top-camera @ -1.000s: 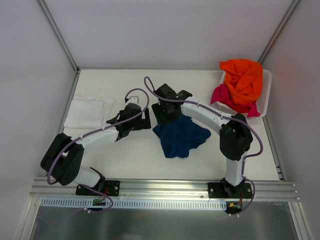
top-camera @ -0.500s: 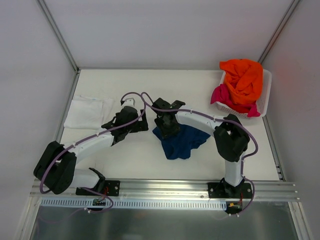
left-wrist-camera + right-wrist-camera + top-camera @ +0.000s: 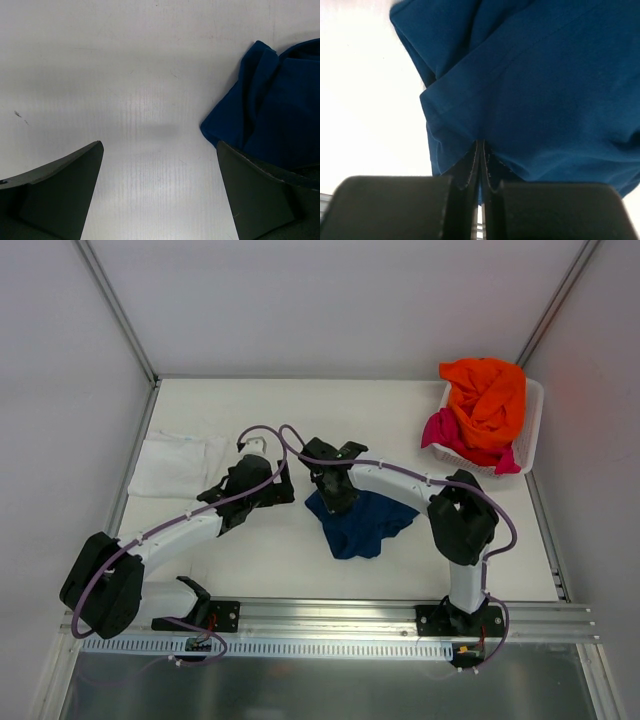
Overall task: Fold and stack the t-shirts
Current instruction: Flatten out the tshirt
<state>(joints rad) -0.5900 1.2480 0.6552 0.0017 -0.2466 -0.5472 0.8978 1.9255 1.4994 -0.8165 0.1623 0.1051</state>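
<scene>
Top external, navy t-shirt (image 3: 365, 525), basket (image 3: 534, 425) far right

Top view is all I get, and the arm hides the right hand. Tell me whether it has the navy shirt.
Observer: In the right wrist view, the right hand is shut on nothing, above the navy shirt.
Operator: Report the left hand.
Observer: In the left wrist view, the left hand is wide open with nothing in it, and there is bare table below.
Operator: Say where the shirt lies from it.
Observer: The shirt's edge shows just past the finger on that picture's right. I can't tell whether they touch.
</scene>
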